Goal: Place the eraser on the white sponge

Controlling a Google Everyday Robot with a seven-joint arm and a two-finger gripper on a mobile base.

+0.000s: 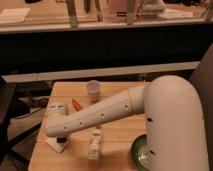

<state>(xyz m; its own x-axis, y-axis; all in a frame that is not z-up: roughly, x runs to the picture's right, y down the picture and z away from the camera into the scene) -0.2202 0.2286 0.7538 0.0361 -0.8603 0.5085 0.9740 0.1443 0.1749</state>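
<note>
My white arm [95, 117] reaches left across the wooden table [115, 132]. Its end hangs over the white sponge [52, 145], a thin flat white pad near the table's front left corner. The gripper [61, 142] points down at the pad and shows as a dark shape under the arm's end, just above or touching the pad. I cannot make out the eraser as a separate thing; the dark shape at the gripper's tip may include it.
A pale round cup [93, 89] stands at the back of the table. An orange-red pointed object [76, 104] lies beside the arm. A small upright whitish bottle [94, 145] stands at the front middle. A green round object [140, 153] sits at the front right, against my body.
</note>
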